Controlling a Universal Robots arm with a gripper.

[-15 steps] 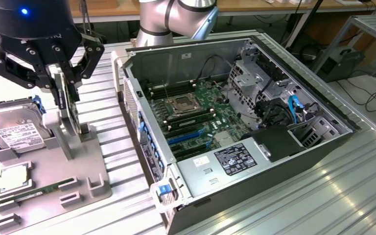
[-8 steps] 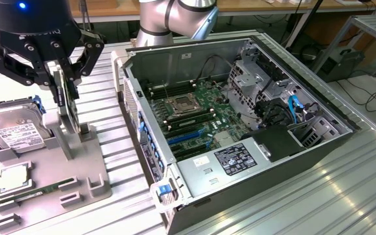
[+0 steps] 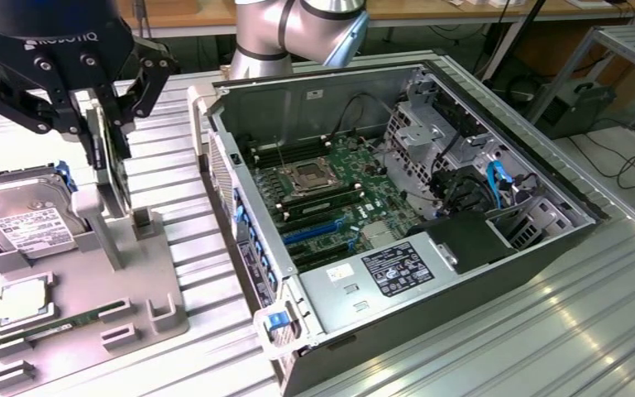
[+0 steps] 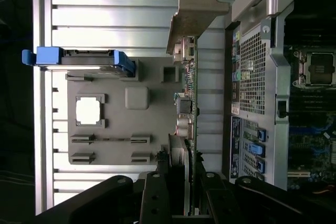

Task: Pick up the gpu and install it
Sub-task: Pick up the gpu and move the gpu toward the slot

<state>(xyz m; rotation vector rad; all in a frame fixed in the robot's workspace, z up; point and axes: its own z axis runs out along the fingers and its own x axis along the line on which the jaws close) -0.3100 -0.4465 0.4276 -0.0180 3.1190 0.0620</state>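
From my desk I see the pincer (image 3: 110,124) pressed against the two faces of the gpu (image 3: 112,178), one dark finger on each side of the thin card. The wrist view agrees: the fingers (image 4: 156,198) flank the board's edge, and the gpu (image 4: 192,98) runs straight out from between them. Its silver end bracket (image 4: 197,11) sits at the end of the card farthest from the pincer (image 4: 185,195).

The card stands on edge directly beneath the pincer, over the grey holder (image 3: 130,273). I cannot tell whether its lower edge is seated in the holder's slot or just clear of it (the card is seen edge-on in both views).

To the side of the pincer toward the exterior view's left, the hard drive (image 3: 20,219) leans in its blue caddy at the holder's edge. A green memory stick (image 3: 47,331) stands on its long edge in the holder, well below and away from the pincer.

On the pincer's other side, toward the exterior view's right, the open computer case (image 3: 284,112) lies with its motherboard (image 3: 350,194) exposed. In the wrist view its perforated rear panel (image 4: 252,72) is just beside the card, apart from it.
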